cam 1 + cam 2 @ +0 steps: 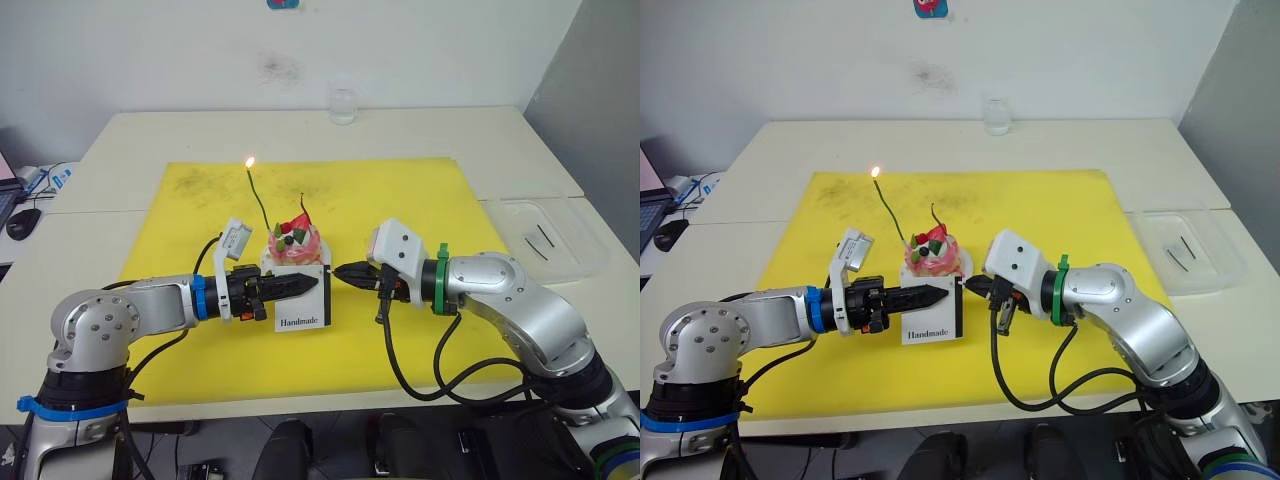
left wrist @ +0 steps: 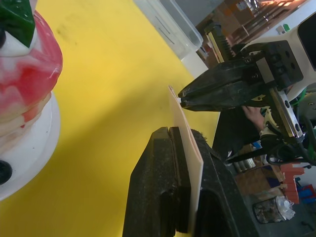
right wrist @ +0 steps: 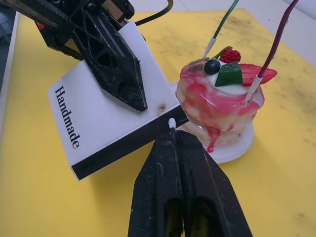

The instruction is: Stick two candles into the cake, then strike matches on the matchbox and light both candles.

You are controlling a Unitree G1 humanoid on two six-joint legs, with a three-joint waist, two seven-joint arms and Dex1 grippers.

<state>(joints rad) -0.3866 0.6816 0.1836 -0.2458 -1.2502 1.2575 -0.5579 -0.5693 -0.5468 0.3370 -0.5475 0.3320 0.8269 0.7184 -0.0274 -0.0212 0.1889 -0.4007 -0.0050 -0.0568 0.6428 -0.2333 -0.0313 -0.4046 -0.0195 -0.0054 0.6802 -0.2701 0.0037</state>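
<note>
While the left gripper (image 1: 300,285) pinches the matchbox (image 1: 303,297) upright on edge, the right gripper (image 1: 345,271) presses its fingers together on a match (image 3: 171,122), whose pale head touches the box's black strip. Both meet near the middle of the yellow mat (image 1: 400,200), just in front of the cake (image 1: 295,245). The green candle (image 1: 257,200) burns in the cake; the reddish-brown candle (image 1: 306,208) stands unlit beside it. A clear tray (image 1: 550,235) lies at the bench's right edge, well apart.
</note>
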